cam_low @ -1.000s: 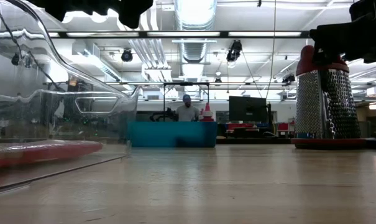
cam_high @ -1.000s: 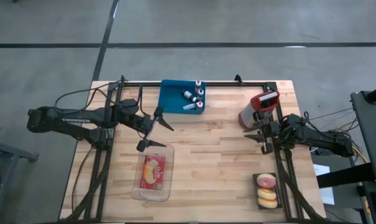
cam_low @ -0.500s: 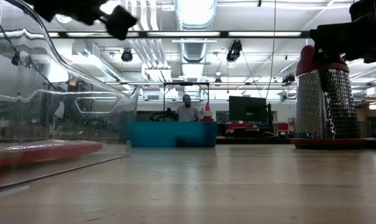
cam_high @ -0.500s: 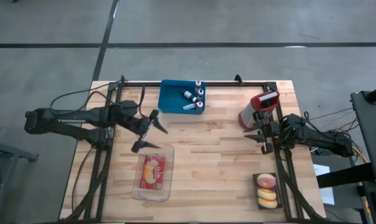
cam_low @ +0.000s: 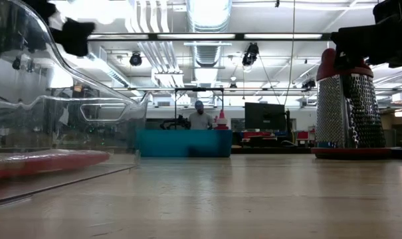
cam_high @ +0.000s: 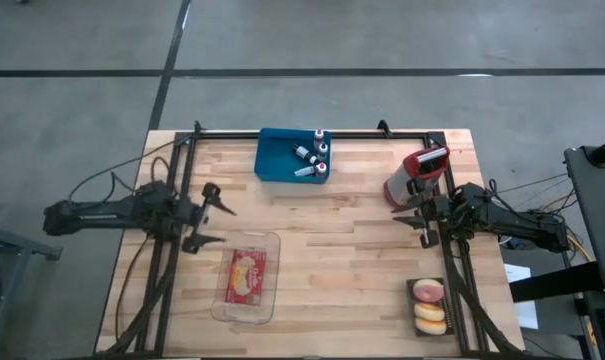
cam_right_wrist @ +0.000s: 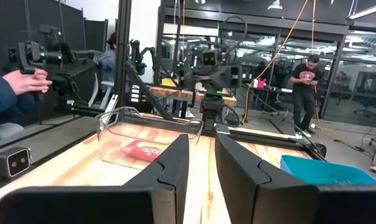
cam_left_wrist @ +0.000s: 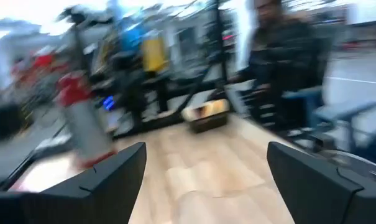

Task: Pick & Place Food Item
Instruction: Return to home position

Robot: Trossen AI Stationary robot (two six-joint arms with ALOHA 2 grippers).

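Observation:
A red and yellow food packet lies flat on the floor of a clear container at the table's near left. It also shows in the low view. My left gripper is open and empty, to the left of the container's far end and above the table. My right gripper hangs at the table's right, beside a red and silver grater. Its fingers stand a narrow gap apart and hold nothing.
A blue tray with small bottles stands at the far middle. A black tray with round buns sits at the near right. Bare wood lies between the container and the right arm. People stand in the room behind the table.
My left gripper has drawn back from over the container's far end toward the table's left edge, staying open. The packet and the container have stayed where they were.

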